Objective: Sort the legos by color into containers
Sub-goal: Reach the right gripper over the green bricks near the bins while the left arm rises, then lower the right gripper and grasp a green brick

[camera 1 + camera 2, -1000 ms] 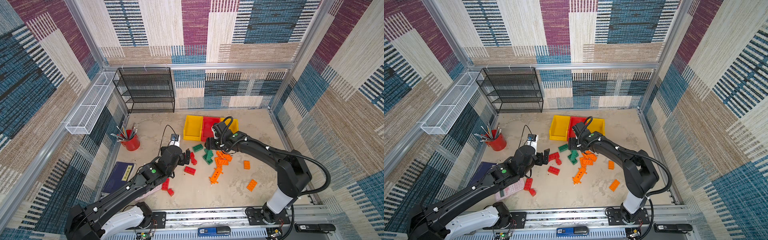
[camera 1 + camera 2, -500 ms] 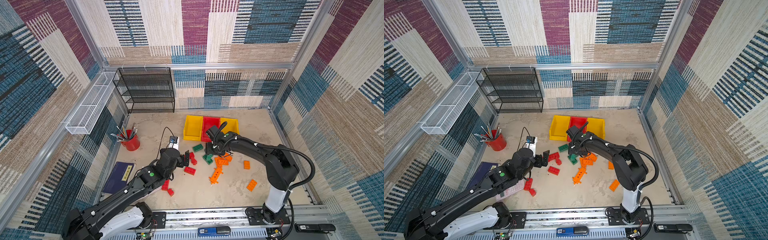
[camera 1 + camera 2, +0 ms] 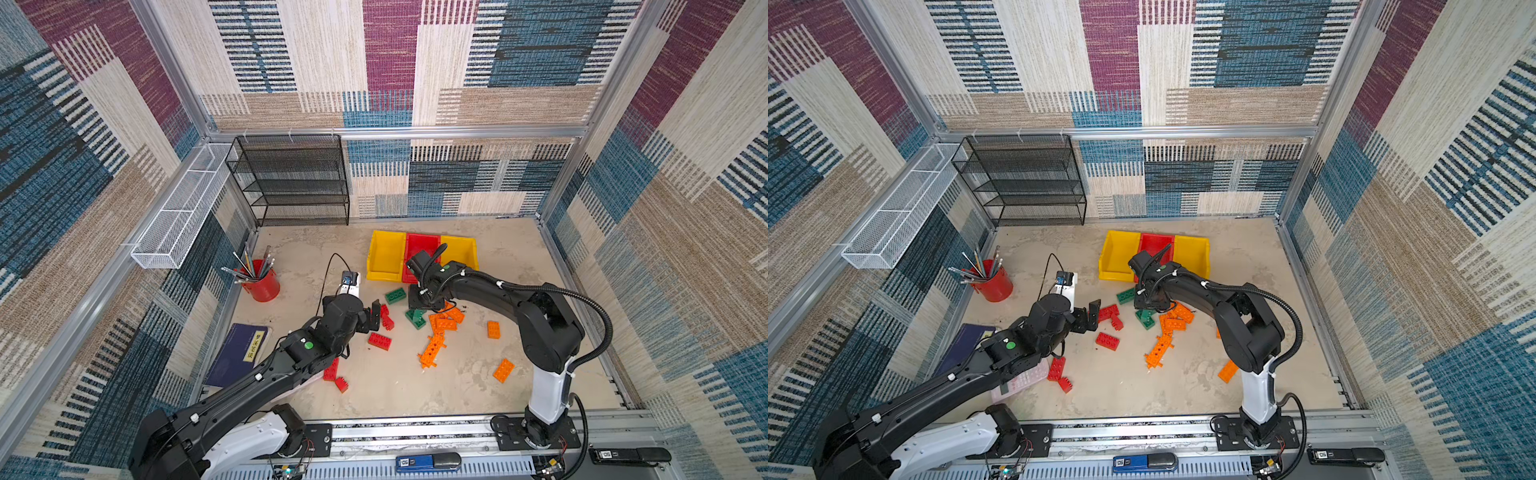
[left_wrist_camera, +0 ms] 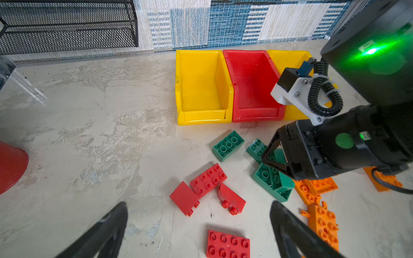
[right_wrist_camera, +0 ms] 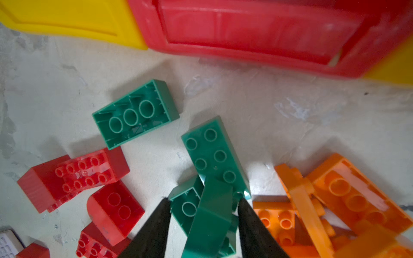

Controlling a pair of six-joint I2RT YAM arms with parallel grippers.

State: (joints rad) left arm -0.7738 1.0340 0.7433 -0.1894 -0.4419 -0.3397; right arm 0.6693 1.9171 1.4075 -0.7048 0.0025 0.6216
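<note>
right fingers (image 5: 154, 227): low over the bench (image 3: 399, 390), straddling a heap of dark green studded plastic bricks (image 5: 214, 154), touching it on both sides; cannot tell whether clamped. left fingers (image 4: 105, 230): spread wide, grasping nothing, hovering by red studded plastic bricks (image 4: 207, 179). orange studded plastic bricks (image 3: 444, 322) just beside the green heap. near them, side by side: yellow open-top plastic bin (image 3: 384, 253), red open-top plastic bin (image 3: 422, 249), second yellow bin (image 3: 461, 249).

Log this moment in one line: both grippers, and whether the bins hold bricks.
left gripper: open, by red bricks | right gripper: jaws astride green bricks, grip unclear | red bin: empty | yellow bin: empty
</note>
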